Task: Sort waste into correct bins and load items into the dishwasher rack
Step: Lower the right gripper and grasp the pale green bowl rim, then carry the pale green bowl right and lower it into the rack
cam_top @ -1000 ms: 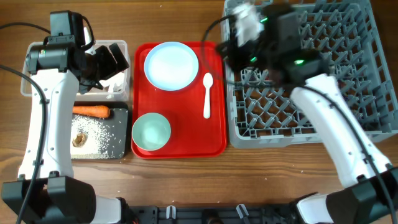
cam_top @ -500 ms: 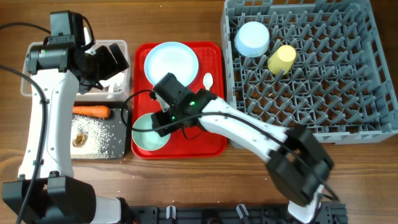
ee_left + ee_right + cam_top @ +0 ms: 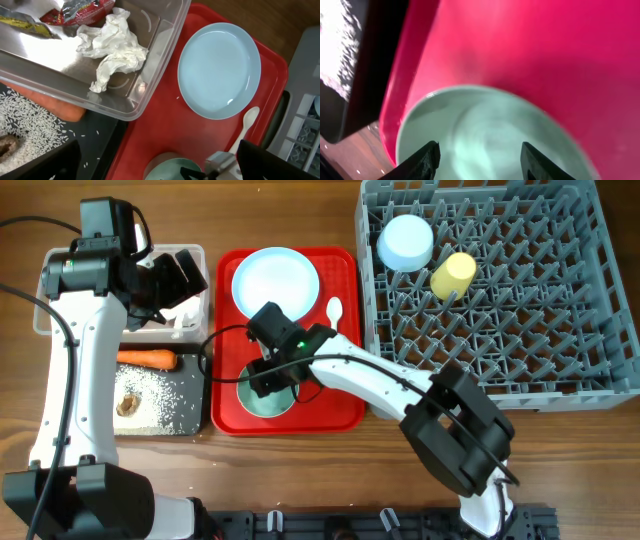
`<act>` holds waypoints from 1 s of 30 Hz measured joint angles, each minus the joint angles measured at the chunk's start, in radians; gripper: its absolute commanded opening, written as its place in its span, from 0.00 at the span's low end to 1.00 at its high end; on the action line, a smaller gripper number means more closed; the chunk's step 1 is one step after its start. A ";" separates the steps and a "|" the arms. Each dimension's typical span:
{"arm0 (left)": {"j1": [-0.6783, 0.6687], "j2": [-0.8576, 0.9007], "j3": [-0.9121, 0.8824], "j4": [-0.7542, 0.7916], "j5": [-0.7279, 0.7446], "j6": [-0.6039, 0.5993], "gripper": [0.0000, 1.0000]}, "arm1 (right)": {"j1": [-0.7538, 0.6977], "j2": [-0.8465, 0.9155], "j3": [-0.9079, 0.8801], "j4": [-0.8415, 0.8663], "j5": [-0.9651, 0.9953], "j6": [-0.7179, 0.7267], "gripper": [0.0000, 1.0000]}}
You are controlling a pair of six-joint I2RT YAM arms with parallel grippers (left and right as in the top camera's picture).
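My right gripper [image 3: 268, 376] hangs open over a pale blue bowl [image 3: 266, 400] at the front of the red tray. In the right wrist view both fingertips [image 3: 427, 160] frame that bowl's [image 3: 485, 130] inside with nothing between them. My left gripper [image 3: 176, 276] stands open above the clear tub [image 3: 204, 290], which holds white tissue [image 3: 117, 47] and red-white wrappers [image 3: 80, 9]. The plate [image 3: 275, 285] and white spoon [image 3: 334, 330] lie on the red tray. Another bowl [image 3: 405, 242] and the yellow cup [image 3: 452, 275] sit in the grey rack [image 3: 560, 350].
The black tray [image 3: 195, 420] at the front left carries a carrot [image 3: 146, 359], scattered rice [image 3: 165, 395] and a brown lump [image 3: 128, 404]. The red tray [image 3: 345, 405] lies between the bins and the rack. My right arm stretches across the tray's front right.
My right arm swung from the rack across to the red tray and settled over the front bowl, its jaws widening. The left arm stayed still.
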 measured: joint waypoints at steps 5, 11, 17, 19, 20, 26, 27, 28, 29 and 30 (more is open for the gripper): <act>0.000 0.000 0.000 0.000 0.000 0.000 1.00 | -0.054 -0.135 0.016 -0.018 0.028 -0.021 0.55; 0.000 0.000 0.000 0.000 0.000 0.000 1.00 | -0.080 -0.273 0.035 -0.107 0.034 -0.112 0.55; 0.000 0.000 0.000 0.000 0.000 0.000 1.00 | -0.080 -0.221 -0.021 -0.134 0.040 -0.121 0.58; 0.000 0.000 0.000 0.000 0.000 0.000 1.00 | -0.080 -0.169 -0.030 -0.134 0.042 -0.121 0.58; 0.000 0.000 0.000 0.000 0.000 0.000 1.00 | -0.080 -0.135 -0.032 -0.130 0.041 -0.121 0.58; 0.000 0.000 0.000 0.000 0.000 0.000 1.00 | -0.080 -0.047 -0.042 -0.130 0.033 -0.121 0.54; 0.000 0.000 0.000 0.000 0.000 0.000 1.00 | -0.080 -0.047 -0.042 -0.130 0.032 -0.121 0.48; 0.000 0.000 0.000 0.000 0.000 0.000 1.00 | -0.080 -0.047 -0.042 -0.130 0.032 -0.122 0.47; 0.000 0.000 0.000 0.000 0.000 0.000 1.00 | -0.080 -0.047 -0.042 -0.130 0.030 -0.123 0.46; 0.000 0.000 0.000 0.000 0.000 0.000 1.00 | -0.080 -0.047 -0.042 -0.130 0.029 -0.125 0.42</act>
